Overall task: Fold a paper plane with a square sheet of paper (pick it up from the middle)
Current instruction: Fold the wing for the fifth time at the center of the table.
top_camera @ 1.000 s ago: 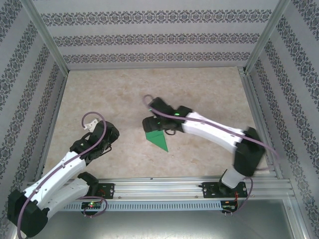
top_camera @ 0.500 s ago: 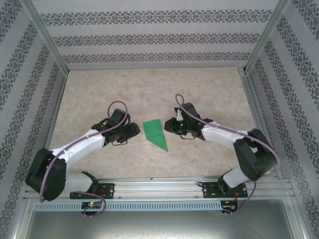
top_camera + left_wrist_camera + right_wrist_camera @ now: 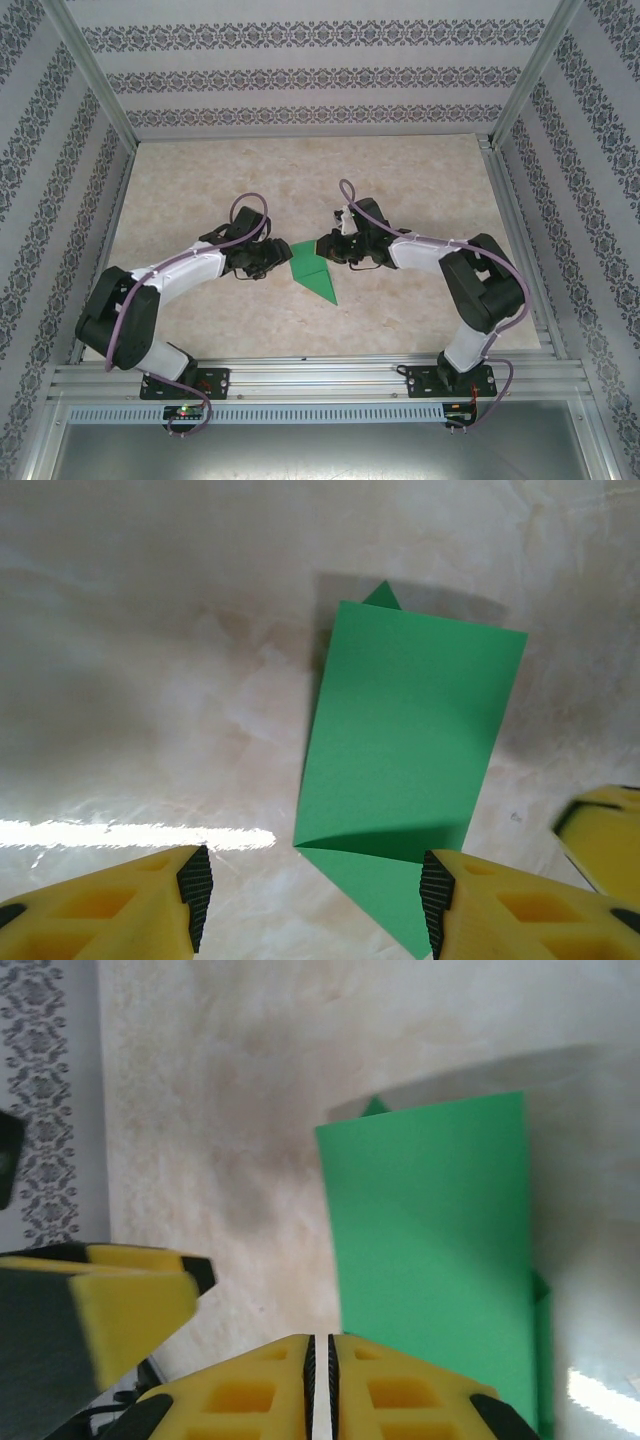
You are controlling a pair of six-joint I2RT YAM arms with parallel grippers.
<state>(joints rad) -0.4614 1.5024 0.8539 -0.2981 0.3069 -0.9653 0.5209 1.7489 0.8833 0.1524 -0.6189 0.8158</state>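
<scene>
A pale marbled beige surface sits inside walls papered in grey floral bands, with aluminium posts at the corners. A bright streak, probably overhead light, glares off it.

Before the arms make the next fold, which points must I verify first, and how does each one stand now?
1. The green paper lies on the table between both arms: ok.
2. The left gripper is open, with one finger on each side of the paper's near end: ok.
3. The right gripper is shut at the paper's edge: ok.
4. Whether the right gripper pinches the paper or only presses beside it: cannot tell.
5. The two grippers are apart, not touching each other: ok.
6. Whether the folded layers are pressed fully flat: cannot tell, as a shadow shows along the far edge.
</scene>
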